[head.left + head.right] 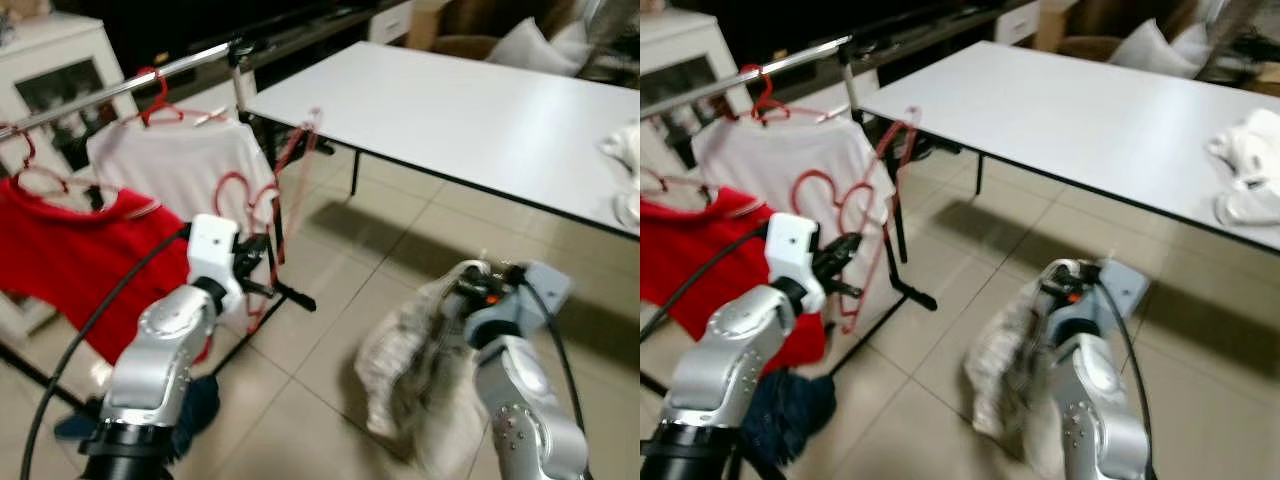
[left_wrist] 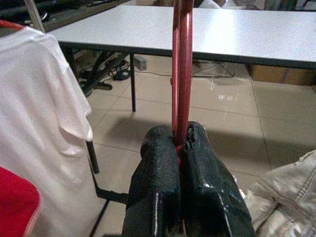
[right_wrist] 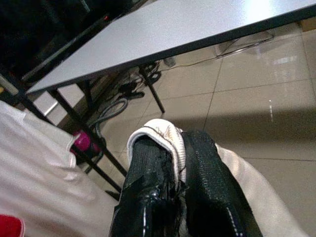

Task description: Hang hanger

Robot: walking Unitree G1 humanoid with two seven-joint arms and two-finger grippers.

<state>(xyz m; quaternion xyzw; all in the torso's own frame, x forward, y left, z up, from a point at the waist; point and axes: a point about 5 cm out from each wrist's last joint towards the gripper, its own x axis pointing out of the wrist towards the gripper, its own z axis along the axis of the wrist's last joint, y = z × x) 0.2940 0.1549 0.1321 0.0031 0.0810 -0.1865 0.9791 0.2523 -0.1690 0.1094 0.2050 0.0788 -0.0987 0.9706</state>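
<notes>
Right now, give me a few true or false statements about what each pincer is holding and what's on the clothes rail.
1. The left pincer is shut on a red hanger. True.
2. The right pincer is open and empty. False: it grips a pale garment.
3. A white shirt hangs on the rail. True.
4. The red shirt lies on the table. False: it hangs on the rail.

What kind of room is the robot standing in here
Probably a home living or laundry area: a metal clothes rail carries a white T-shirt and a red shirt on hangers, a long white table stands on a beige tiled floor, and cushions sit behind.
</notes>
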